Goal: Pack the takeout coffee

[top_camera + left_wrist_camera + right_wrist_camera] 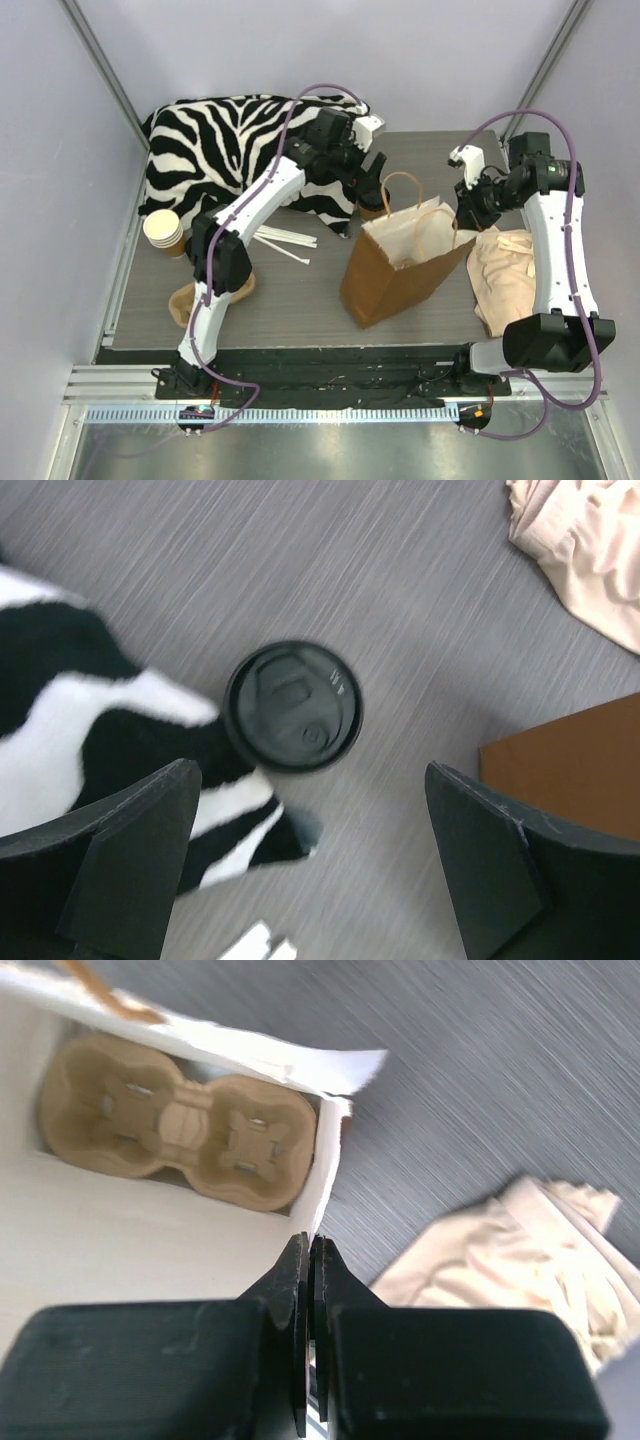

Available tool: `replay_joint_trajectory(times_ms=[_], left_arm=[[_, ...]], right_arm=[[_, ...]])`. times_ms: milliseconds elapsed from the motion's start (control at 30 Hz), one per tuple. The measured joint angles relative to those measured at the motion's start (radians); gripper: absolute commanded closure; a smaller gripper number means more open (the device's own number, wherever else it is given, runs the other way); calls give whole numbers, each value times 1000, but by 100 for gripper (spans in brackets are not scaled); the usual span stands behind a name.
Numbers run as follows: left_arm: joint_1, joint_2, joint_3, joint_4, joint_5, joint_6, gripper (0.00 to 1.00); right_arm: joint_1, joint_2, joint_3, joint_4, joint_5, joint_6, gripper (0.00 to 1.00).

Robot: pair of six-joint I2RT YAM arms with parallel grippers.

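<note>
A grey table [300, 300] carries everything. Under and behind the left hand [310, 780] lies a big zebra cloth [215, 150], and its edge reaches below that hand's left finger. Just past its right finger stands an open brown paper bag [385, 280], white inside.

The right hand [310, 1245] has its fingers pressed together, and the bag's white rim appears pinched between them, holding the mouth open. If that thin pinch slips, the mouth would likely sag shut or the bag would lean over. A beige cloth [505, 275] lies crumpled beside this hand, away from the bag.

Below the right hand, at the bottom of the bag, sits a cardboard cup carrier [180, 1135] with two wells. A cup lowered off-centre could catch a ridge and tip.

The coffee cup [292, 706] stands on the table directly below the left hand, whose fingers are spread wide and empty. Its black lid shows nearer the left finger than the right, touching or just beside the cloth. Closing from here might shove the cup sideways, snag the cloth, or squeeze the paper wall so the lid pops and coffee spills.
</note>
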Motion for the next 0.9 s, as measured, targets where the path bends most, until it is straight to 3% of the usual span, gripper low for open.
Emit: replay_joint_trajectory(times_ms=[300, 900], left_arm=[[-69, 109, 34, 143, -72, -6, 0], [-81, 168, -56, 217, -158, 4, 0]], right_arm=[[-129, 2, -4, -1, 25, -82, 99], [-136, 0, 5, -2, 24, -77, 99]])
